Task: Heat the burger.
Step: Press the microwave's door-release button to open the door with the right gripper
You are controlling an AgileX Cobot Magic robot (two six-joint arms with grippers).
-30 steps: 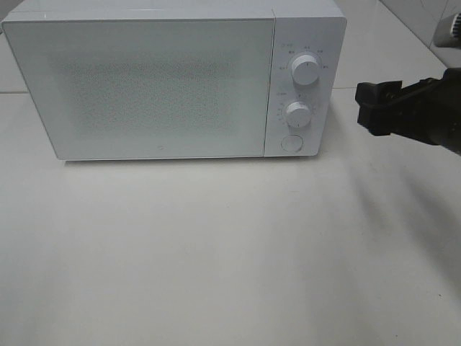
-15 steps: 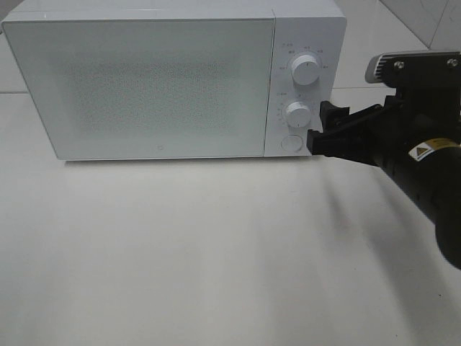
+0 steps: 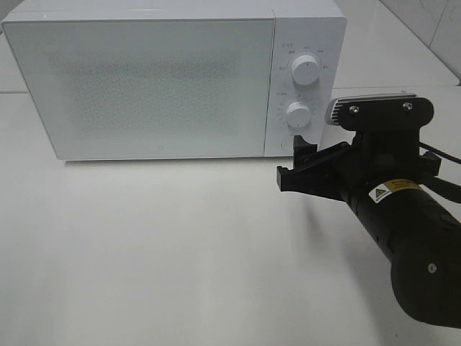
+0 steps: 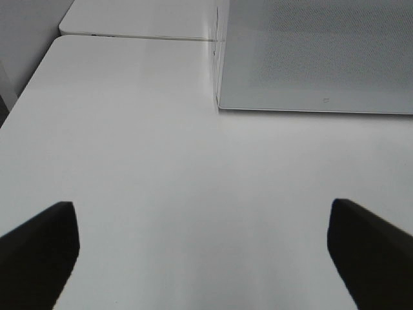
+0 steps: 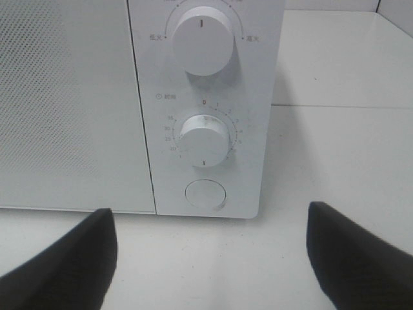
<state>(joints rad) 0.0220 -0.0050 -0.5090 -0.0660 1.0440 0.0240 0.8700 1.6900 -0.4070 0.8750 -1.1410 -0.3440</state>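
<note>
1. the right gripper (image 3: pixel 294 167) hangs low over the white table (image 3: pixel 180 252), just in front of the white microwave (image 3: pixel 144 86) and its control panel, with the jaws spread wide and nothing between them.
2. seen from the right wrist, the fingers (image 5: pixel 71 258) frame the panel: an upper knob (image 5: pixel 202 40), a lower knob (image 5: pixel 204 136) and a round button (image 5: pixel 206 195) straight ahead.
3. the left gripper (image 4: pixel 200 205) is also wide open and empty, over bare table near the front left corner of the microwave.
4. the microwave door (image 3: pixel 148 90) is closed and its frosted front hides the inside.
5. the burger shows in no view, so where it lies relative to either gripper cannot be told.
</note>
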